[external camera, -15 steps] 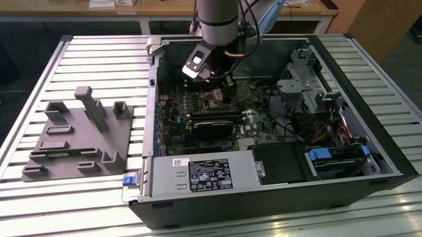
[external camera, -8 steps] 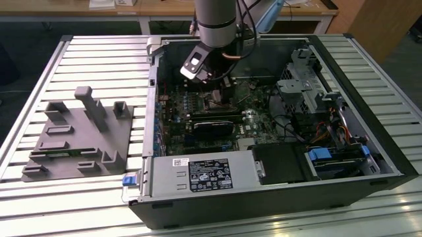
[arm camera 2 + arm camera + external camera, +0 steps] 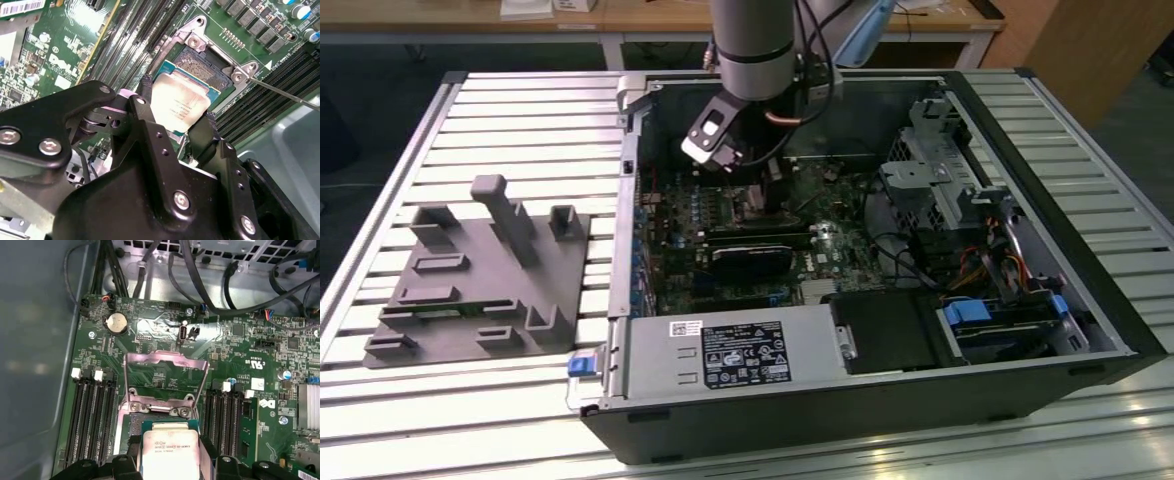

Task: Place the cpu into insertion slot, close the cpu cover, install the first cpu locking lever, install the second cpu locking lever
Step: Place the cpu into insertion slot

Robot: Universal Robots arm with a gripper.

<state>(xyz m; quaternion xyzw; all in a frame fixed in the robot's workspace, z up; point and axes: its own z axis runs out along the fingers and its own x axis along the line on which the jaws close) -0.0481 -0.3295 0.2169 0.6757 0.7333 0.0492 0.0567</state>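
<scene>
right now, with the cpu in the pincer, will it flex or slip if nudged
Probably stiff: the cpu shows a flat metal face, unbent in the pincer. Held only by its thin edges, it could slip or tilt if nudged. Likely light, being so thin.

Arm (image 3: 754, 55) upright, wrist tilted; tool (image 3: 177, 107) clamped on cpu (image 3: 182, 97), gripping opposite edges.

Arm's a chunky grey metal tube (image 3: 754, 45) with thin black cables (image 3: 809, 60) hanging alongside and a white block (image 3: 707, 135) near the wrist. The matte black end effector (image 3: 177, 107) has boxy linked fingers (image 3: 150, 122) dotted with shiny silver screws (image 3: 181, 200).
</scene>
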